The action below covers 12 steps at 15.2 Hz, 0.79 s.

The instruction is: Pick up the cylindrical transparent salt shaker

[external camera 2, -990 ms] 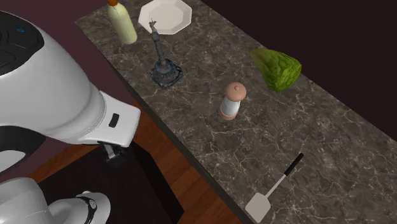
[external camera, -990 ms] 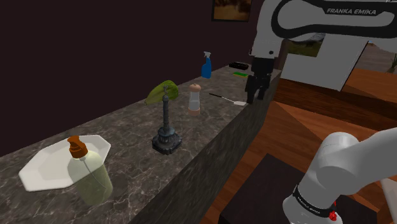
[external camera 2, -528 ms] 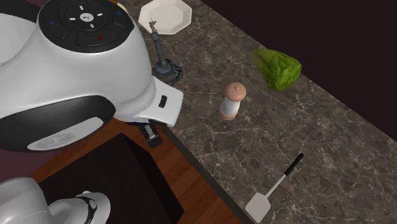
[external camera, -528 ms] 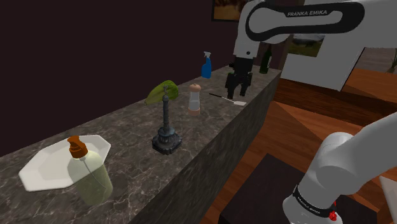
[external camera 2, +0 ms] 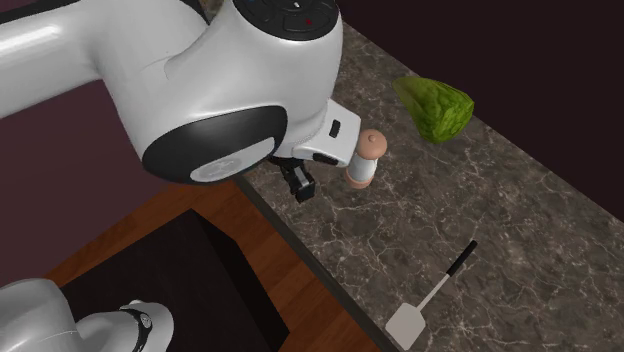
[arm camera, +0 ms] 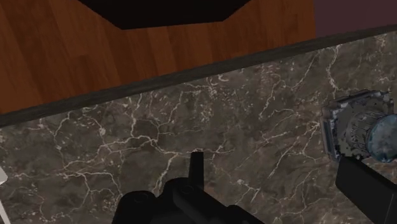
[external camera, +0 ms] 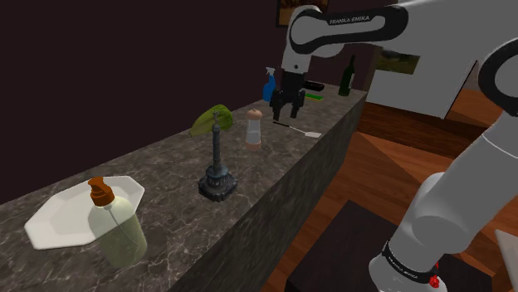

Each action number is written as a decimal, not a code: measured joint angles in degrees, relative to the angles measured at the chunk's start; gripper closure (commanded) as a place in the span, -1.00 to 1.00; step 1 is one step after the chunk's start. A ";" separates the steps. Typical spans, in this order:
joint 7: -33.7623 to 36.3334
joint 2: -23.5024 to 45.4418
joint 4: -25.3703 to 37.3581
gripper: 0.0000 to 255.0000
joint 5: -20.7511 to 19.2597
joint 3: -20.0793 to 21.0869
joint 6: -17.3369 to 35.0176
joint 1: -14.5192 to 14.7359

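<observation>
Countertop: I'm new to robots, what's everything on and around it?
Counter: one, dark marbled.
Plate: one, white, the shoulder view's lower left.
Pump bottle: one, yellowish, orange top, beside plate.
Stand: one, dark, mid-counter.
Lettuce: one, green, by back edge.
Shaker: one, pale, tan cap, between lettuce and spatula.
Spatula: one, white blade, black handle, past shaker.
Spray bottle: one, blue, far end.
Bottle: one, dark, far end.
Arm: one, white, over counter.
End effector: one, black, open, above counter near shaker.

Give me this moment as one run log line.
black gripper: open, empty, at edge of dark marble counter | tan-capped transparent cylindrical salt shaker: upright, not grasped
</observation>
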 measured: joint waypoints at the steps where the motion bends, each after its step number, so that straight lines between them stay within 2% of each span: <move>1: 0.00 2.53 2.30 -1.00 0.18 -0.17 0.54 -0.10; 6: 0.59 12.93 13.07 -1.00 1.06 -0.82 1.55 -0.61; 12: 1.88 26.27 29.65 -1.00 2.35 -1.31 0.03 -1.52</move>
